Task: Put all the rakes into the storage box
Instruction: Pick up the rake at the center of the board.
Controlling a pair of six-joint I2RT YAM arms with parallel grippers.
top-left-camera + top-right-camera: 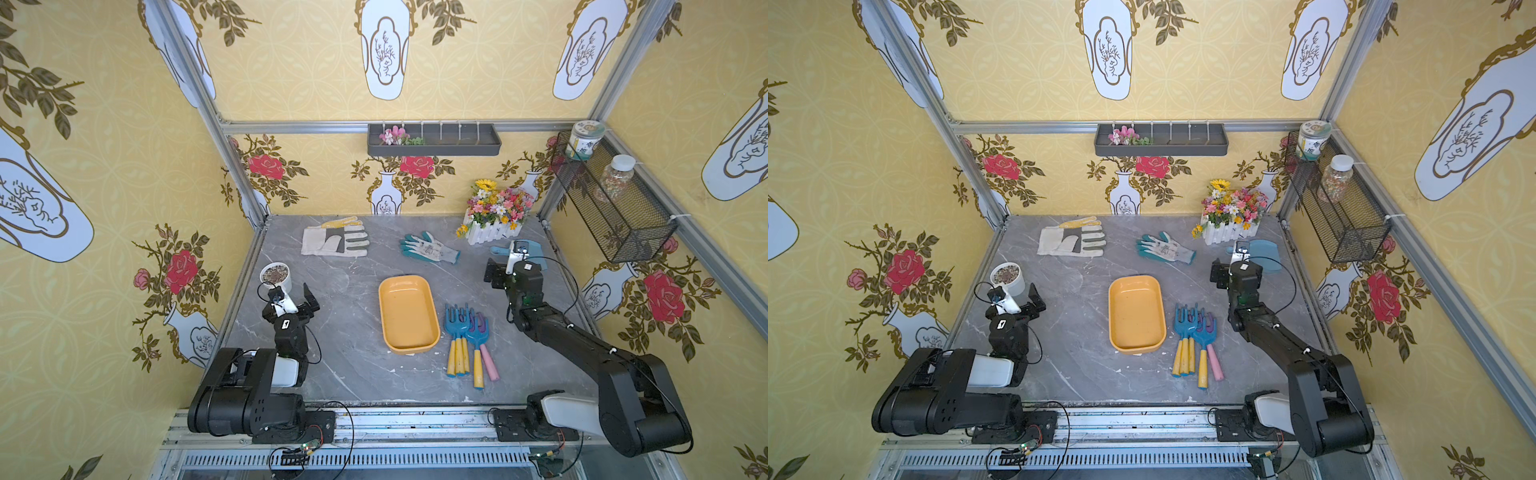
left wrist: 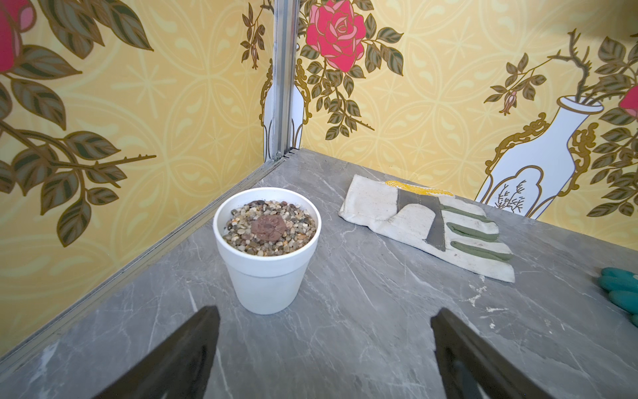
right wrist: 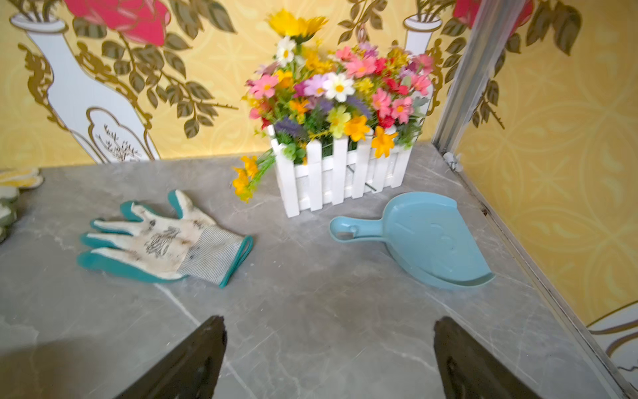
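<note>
Right hand (image 3: 329,321): released, jaws spread wide, nothing between them, only bare counter below.
Right arm pose: stretched forward along the right edge, hand aimed ahead and a little down toward the far right corner; near a light blue plastic dustpan (image 3: 424,238) and a white picket-fence planter of artificial flowers (image 3: 341,179), with a teal-and-white knit glove (image 3: 162,238) off to one side.
Left hand (image 2: 324,312): released as well, jaws wide, empty.
Left arm pose: folded close to its base, hand facing a white plastic pot topped with pebbles (image 2: 266,248), near it but apart; a white canvas glove with green stripes (image 2: 424,228) lies beyond.
Task's thing: plastic toy rakes (image 1: 456,326), blue heads on yellow handles plus one purple head on a pink handle (image 1: 489,368). Lying flat and overlapping on the grey marble-look counter (image 1: 332,340), tines toward the back wall.
Storage box: shallow yellow-orange plastic tray (image 1: 409,316) with rounded corners, empty, mid-counter, just beside the rakes on their left; touching or not, cannot tell.
Handling, judged: light, stiff, smooth plastic, apt to slip or roll; not fragile; overlapped neighbours may drag along.
Where to take hold, judged: across a handle near its middle, from above; the pink handle on the outer right looks freest.
Reach, judged: right hand nearer, yet well apart from the rakes and facing away from them.
</note>
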